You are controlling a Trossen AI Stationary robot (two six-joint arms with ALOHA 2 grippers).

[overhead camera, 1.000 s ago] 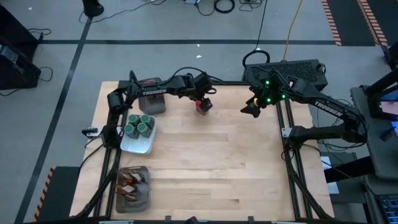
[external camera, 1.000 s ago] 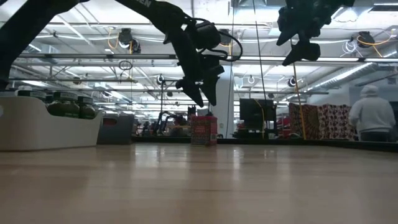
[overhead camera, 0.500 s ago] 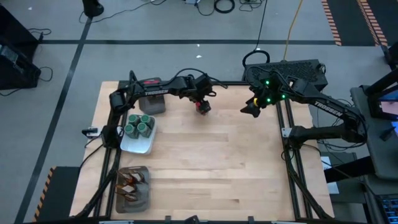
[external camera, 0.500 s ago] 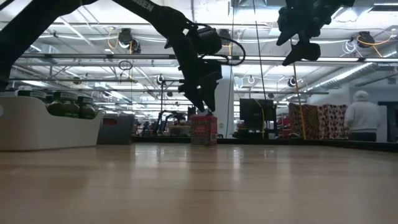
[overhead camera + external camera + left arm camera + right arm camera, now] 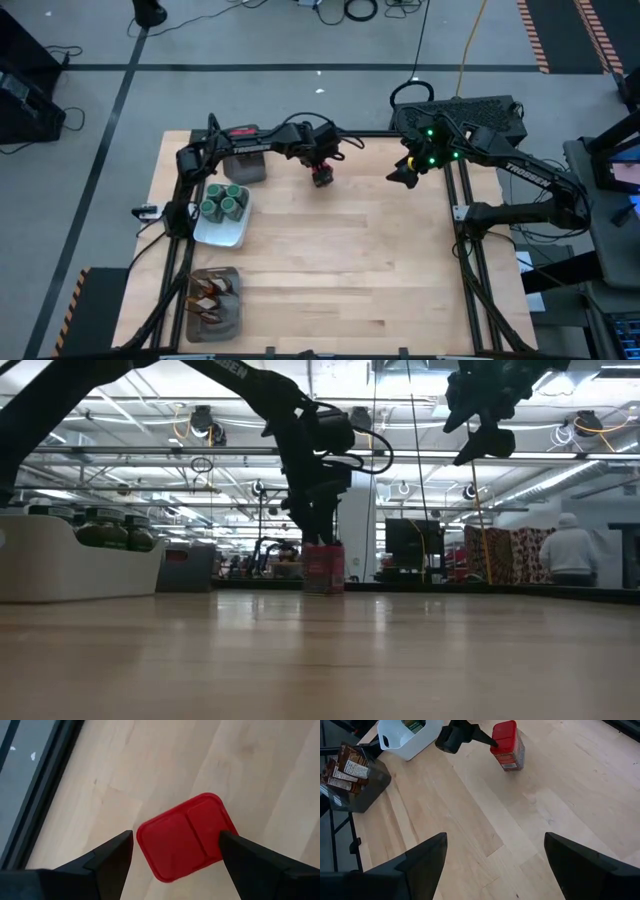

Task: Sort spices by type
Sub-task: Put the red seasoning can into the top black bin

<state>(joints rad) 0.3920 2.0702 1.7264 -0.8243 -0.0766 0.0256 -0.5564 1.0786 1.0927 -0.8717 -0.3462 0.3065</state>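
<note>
One of the spices, a red cube-like box, stands upright on the wooden table near its far edge. My left gripper is open and points steeply down over it, one finger on either side of the red lid. In the low view the fingertips reach down to the box's top. My right gripper hangs open, high above the table's far right, with nothing between its fingers. Green-lidded jars stand in a white dish. Brown sachets lie in a mesh tray. My left gripper's fingers come from above and stand close on two opposite sides of the red box's lid. I cannot tell whether they touch it. The box stands upright on the table.
A grey tray sits at the far left under my left arm. The white dish and the sachet tray line the left edge. Bare wood fills the table's middle and right. A person stands in the room beyond.
My left gripper has sunk toward the red box and rolled at the wrist, so that its fingers now stand around the box's top. It has stayed open.
</note>
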